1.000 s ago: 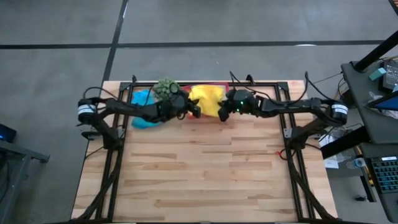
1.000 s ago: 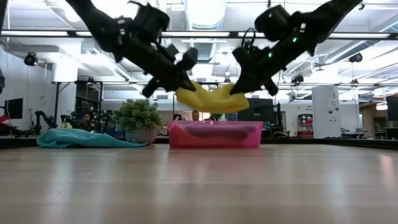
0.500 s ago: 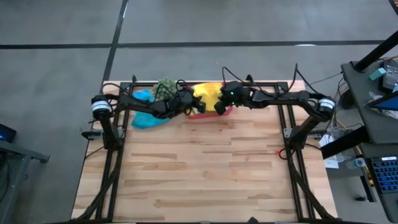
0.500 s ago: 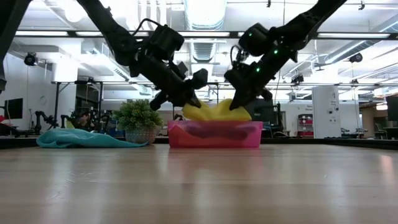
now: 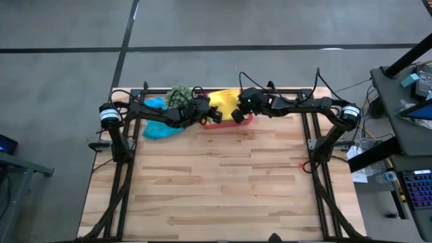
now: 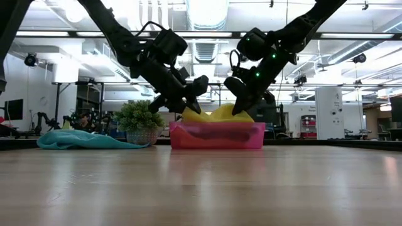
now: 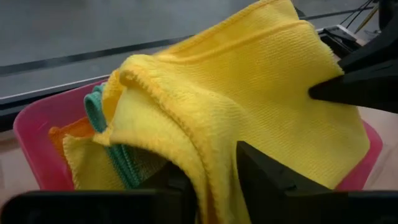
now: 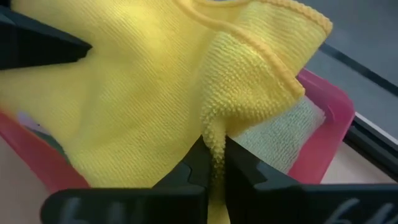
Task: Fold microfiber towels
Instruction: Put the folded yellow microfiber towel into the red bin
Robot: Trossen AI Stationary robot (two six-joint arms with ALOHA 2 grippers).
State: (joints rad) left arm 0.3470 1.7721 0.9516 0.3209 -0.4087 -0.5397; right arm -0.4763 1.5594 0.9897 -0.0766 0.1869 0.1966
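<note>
place: robotics lab or workshop | evidence: bare ceiling ducts [image 6: 204, 47] and strip lights overhead | equipment racks [image 6: 66, 100] and a white cabinet [image 6: 328, 112] behind | polished concrete floor [image 5: 202, 23] | wooden worktable [image 5: 223, 182] on a black metal frame

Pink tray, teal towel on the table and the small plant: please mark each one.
pink tray [image 6: 217, 135], low view, front wall.
teal towel [image 6: 81, 140], low view, middle of the heap.
plant [image 6: 139, 117], low view, leafy top.

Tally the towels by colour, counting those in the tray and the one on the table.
Yellow towels: 2 (top, underneath)
Orange towel: 1
Green towel: 1
Teal blue towel: 1
Total: 5
</note>
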